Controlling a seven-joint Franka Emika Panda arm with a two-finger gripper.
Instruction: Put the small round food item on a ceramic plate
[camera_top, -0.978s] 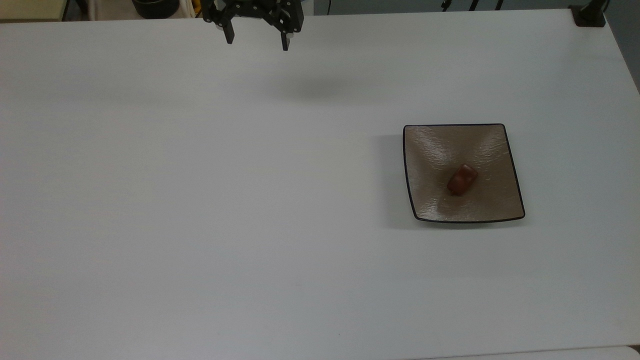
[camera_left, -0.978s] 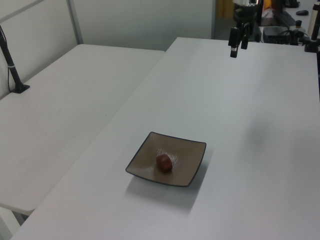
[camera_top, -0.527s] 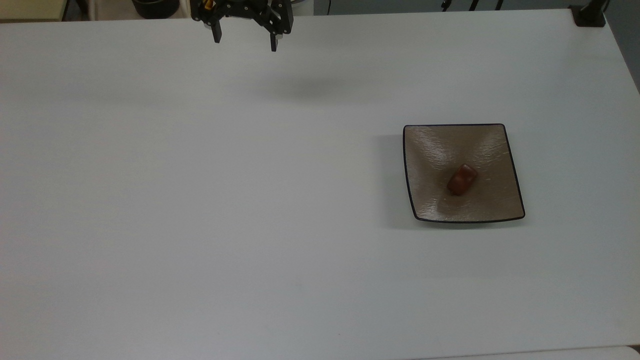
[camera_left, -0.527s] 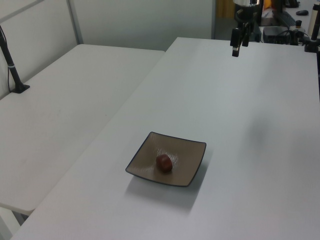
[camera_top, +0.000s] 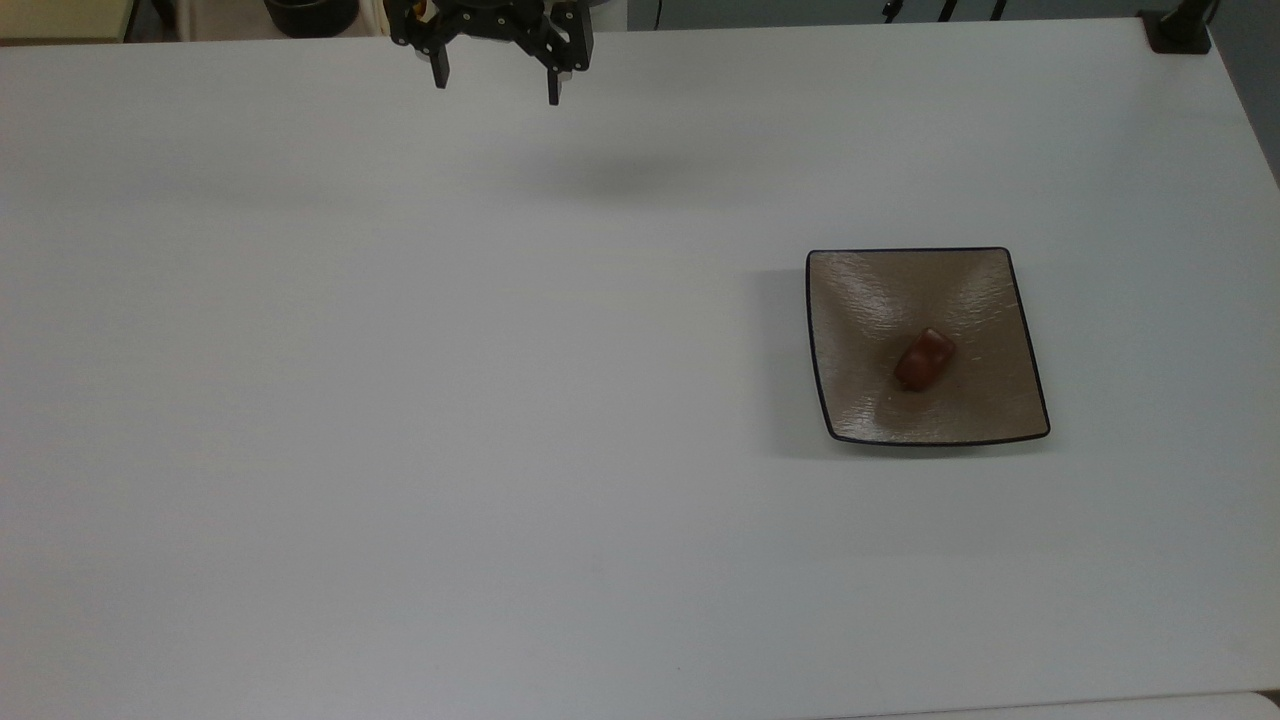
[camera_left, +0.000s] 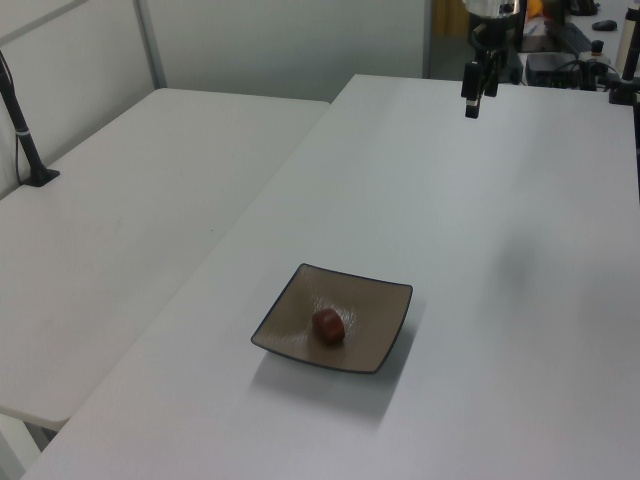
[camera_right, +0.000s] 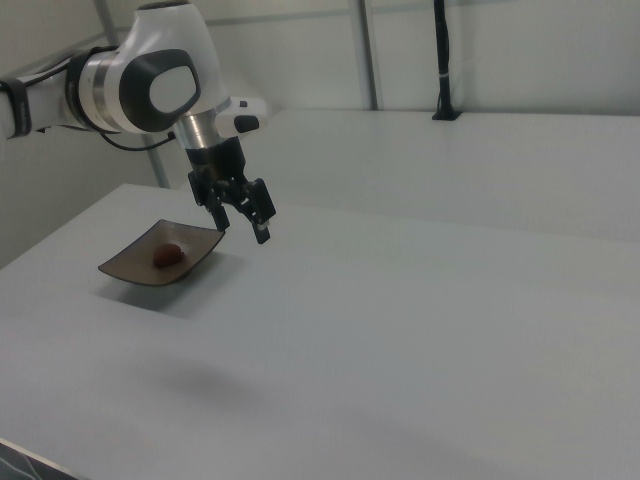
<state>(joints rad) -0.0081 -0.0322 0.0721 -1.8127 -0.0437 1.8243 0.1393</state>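
The small round food item (camera_top: 924, 358) (camera_left: 328, 325) (camera_right: 168, 253), a glossy reddish-brown lump, lies near the middle of the ceramic plate (camera_top: 860, 300) (camera_left: 290, 310) (camera_right: 130, 262), a square tan plate with a thin black rim. The plate rests on the white table at the top view's right. My gripper (camera_top: 497, 90) (camera_left: 474, 103) (camera_right: 243, 228) hangs open and empty well above the table near its far edge, far from the plate at the top view's upper left.
A second white table (camera_left: 130, 220) adjoins at the left view's left. A black post with a clamped base (camera_left: 25, 140) stands on it. Dark equipment (camera_left: 575, 55) sits beyond the far edge, and a black mount (camera_top: 1178, 30) occupies the top view's upper right corner.
The gripper drifted toward the top view's left by half a second ago, then shifted slightly back right. The food item and plate have not moved.
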